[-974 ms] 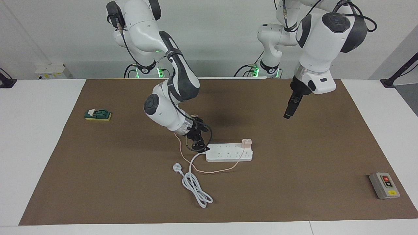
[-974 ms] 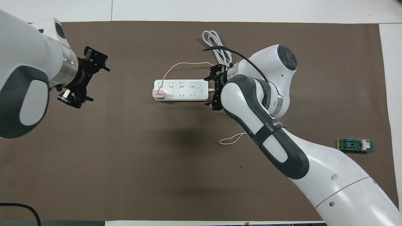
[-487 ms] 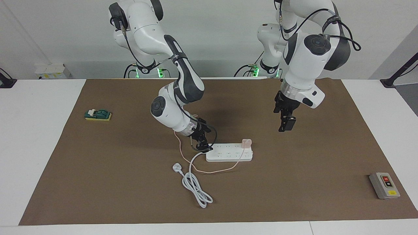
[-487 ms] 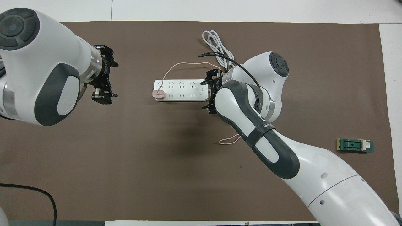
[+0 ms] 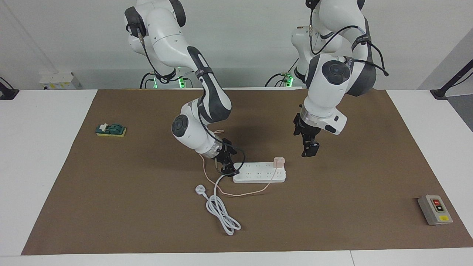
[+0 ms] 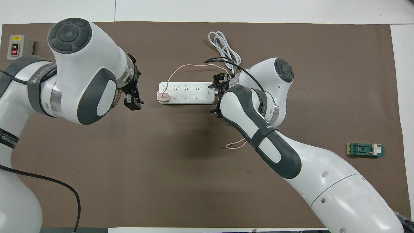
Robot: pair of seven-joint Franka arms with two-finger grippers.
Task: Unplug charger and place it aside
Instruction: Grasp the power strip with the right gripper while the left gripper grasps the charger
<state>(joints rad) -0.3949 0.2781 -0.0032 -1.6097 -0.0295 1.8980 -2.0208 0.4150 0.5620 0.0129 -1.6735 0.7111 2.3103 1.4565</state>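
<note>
The pale pink charger (image 5: pixel 279 162) (image 6: pixel 162 96) is plugged into the white power strip (image 5: pixel 259 173) (image 6: pixel 186 93), at the strip's end toward the left arm. Its thin pink cable (image 5: pixel 240 194) (image 6: pixel 194 65) loops over the mat farther from the robots, then runs under the right arm. My left gripper (image 5: pixel 309 151) (image 6: pixel 136 91) hangs open in the air over the mat, beside the charger and apart from it. At the strip's other end, my right gripper (image 5: pixel 227 168) (image 6: pixel 216 94) is down low against it.
A white three-pin plug (image 5: pixel 200 189) and its coiled cord (image 5: pixel 221 212) (image 6: pixel 224 48) lie farther from the robots than the strip. A grey switch box (image 5: pixel 435 210) (image 6: pixel 16 48) sits toward the left arm's end of the table. A green switch block (image 5: pixel 111 130) (image 6: pixel 365 150) sits toward the right arm's end.
My left arm has swung in toward the charger and come lower. The right gripper has edged slightly along the strip's end. The charger and strip have not moved.
</note>
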